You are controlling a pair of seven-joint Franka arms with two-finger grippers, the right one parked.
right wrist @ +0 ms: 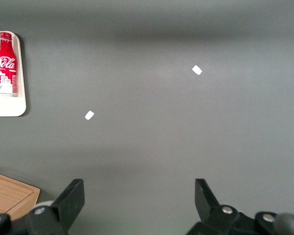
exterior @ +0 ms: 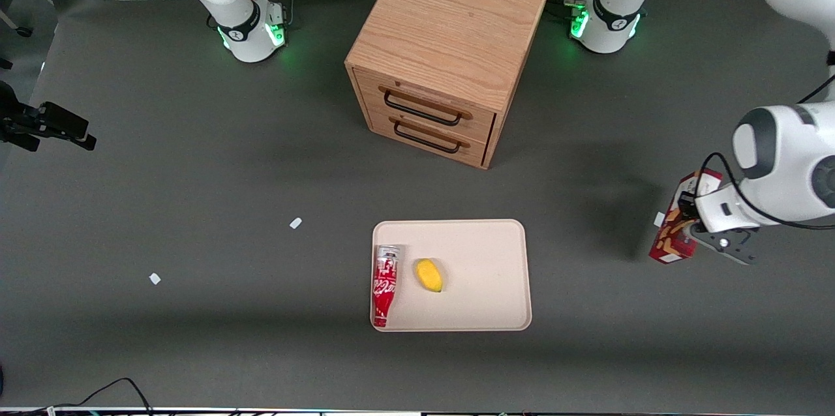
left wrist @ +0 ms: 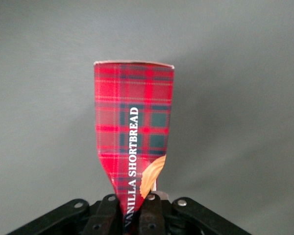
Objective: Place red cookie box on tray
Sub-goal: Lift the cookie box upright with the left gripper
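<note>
My left gripper [exterior: 686,228] is shut on the red cookie box [exterior: 675,237], a slim dark-red plaid box with cookie pictures. It holds the box near its middle, above the grey table toward the working arm's end, well apart from the tray. In the left wrist view the box [left wrist: 134,112] sticks out from between the black fingers [left wrist: 105,215] of the gripper [left wrist: 134,211], its plaid face and the words "VANILLA SHORTBREAD" showing. The beige tray [exterior: 489,253] lies flat on the table, nearer the front camera than the cabinet.
On the tray lie a red-and-white soda bottle [exterior: 385,284] and a small yellow object [exterior: 429,274]. A wooden two-drawer cabinet [exterior: 450,44] stands at the middle. Small white scraps [exterior: 295,223] [exterior: 154,278] lie toward the parked arm's end, and another [exterior: 659,218] lies beside the box.
</note>
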